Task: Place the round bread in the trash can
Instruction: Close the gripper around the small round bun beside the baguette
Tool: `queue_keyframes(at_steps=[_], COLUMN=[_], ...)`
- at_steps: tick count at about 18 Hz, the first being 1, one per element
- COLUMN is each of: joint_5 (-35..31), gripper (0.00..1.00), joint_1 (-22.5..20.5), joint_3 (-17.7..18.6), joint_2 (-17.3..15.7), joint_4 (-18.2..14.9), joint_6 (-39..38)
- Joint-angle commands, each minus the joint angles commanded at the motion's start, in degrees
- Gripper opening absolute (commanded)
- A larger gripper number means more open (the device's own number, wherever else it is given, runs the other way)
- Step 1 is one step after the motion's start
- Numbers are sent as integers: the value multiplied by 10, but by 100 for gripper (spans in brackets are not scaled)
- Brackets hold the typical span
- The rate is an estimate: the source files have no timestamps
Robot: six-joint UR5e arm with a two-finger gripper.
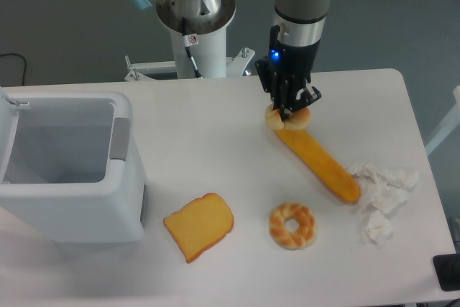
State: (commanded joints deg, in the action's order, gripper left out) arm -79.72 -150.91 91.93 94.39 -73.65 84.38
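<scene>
The round bread [277,118] is a small pale bun with tan patches, at my gripper's fingertips; the table is white. My gripper [290,110] is straight down over it, its black fingers around the bun and hiding most of it. I cannot tell whether the fingers press on it. The trash can [68,213] is a big white bin with a grey inside, standing at the left edge of the table, far from the gripper.
A long orange baguette [320,165] runs diagonally from behind the bun toward the right. A toast slice [199,226] and a twisted ring bread [292,226] lie near the front. Crumpled white paper [381,195] lies at the right. The arm's base [195,23] stands behind the table.
</scene>
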Motion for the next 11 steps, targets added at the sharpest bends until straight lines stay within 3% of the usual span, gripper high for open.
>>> queue_keyframes(at_steps=[2, 11], joint_5=[2, 2], gripper=[9, 9], joint_1=[2, -2], joint_3=[16, 4], joint_2=[-5, -6], joint_4=[4, 2], joint_6=[0, -1])
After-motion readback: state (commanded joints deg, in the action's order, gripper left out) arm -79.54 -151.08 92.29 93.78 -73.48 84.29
